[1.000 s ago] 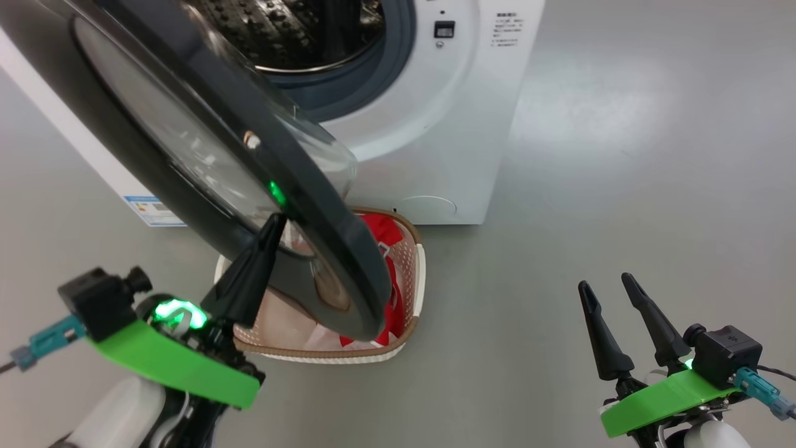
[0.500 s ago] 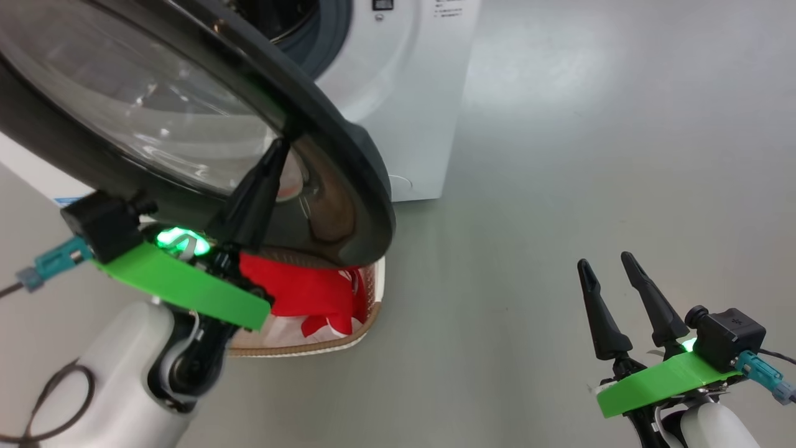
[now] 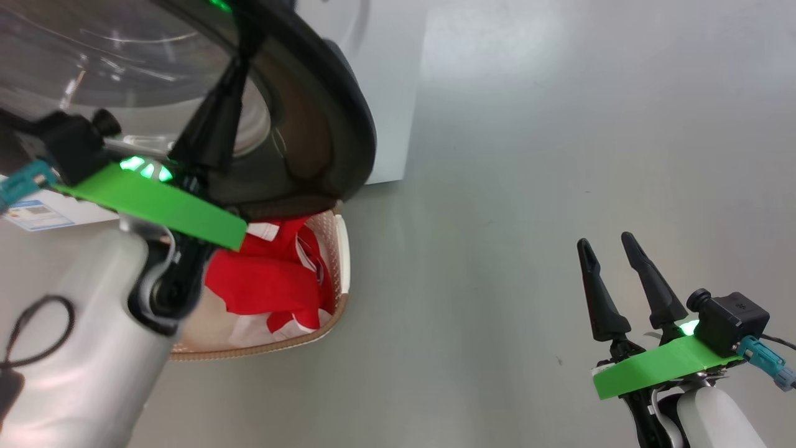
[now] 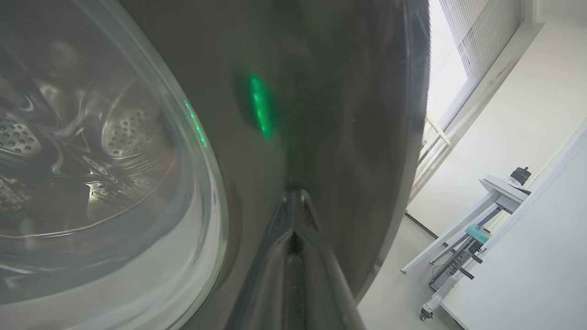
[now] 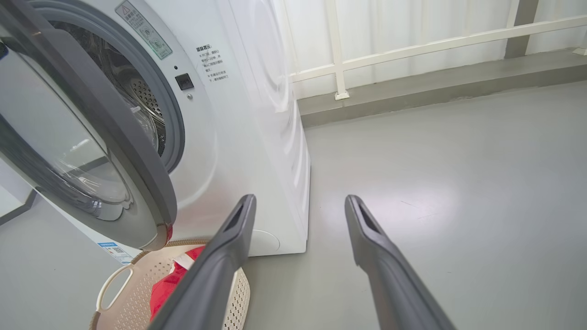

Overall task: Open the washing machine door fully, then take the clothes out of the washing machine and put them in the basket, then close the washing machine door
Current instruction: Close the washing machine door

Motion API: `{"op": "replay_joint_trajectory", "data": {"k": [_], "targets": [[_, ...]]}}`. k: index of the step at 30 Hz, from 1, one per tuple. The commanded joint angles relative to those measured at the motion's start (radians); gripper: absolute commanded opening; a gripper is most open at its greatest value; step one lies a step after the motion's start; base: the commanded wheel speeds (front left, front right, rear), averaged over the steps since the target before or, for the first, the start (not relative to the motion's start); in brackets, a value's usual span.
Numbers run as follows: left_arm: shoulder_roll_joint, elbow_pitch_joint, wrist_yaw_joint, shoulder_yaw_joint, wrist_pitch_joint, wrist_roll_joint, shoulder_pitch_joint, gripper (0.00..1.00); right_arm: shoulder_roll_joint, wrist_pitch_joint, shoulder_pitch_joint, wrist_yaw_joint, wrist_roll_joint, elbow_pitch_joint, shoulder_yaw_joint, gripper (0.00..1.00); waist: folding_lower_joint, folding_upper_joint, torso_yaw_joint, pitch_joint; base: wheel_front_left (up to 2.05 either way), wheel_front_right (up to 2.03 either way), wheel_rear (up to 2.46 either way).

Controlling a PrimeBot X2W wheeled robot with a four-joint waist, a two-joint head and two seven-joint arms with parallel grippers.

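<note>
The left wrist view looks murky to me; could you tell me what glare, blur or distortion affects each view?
Left wrist view: the glossy door mirrors a green light streak, and the left tool, close to the lens, is soft; head view: the pale forearm at lower left is blurred; right wrist view: sharp, with a soft glare patch on the floor.

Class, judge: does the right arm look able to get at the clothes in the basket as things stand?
Probably yes: only bare floor lies between the open right gripper and the clothes; the washing machine door overhangs just the basket's far end.
</note>
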Motion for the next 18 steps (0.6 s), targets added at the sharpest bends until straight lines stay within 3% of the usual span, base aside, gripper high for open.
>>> {"op": "replay_joint_trajectory", "data": {"k": [1, 18], "targets": [[0.023, -0.011, -0.007, 0.045, -0.004, 0.010, -0.054, 0.00, -0.001, -0.006, -0.022, 0.007, 0.011, -0.025, 0.021, 1.00, 0.0000, 0.0000, -0.018, 0.013, 0.00, 0.00, 0.00], [0.008, 0.141, -0.007, 0.107, -0.004, 0.060, -0.167, 0.00, 0.018, -0.006, -0.033, 0.007, 0.019, -0.021, 0.014, 1.00, 0.0000, 0.0000, -0.091, 0.028, 0.00, 0.00, 0.00]]}}
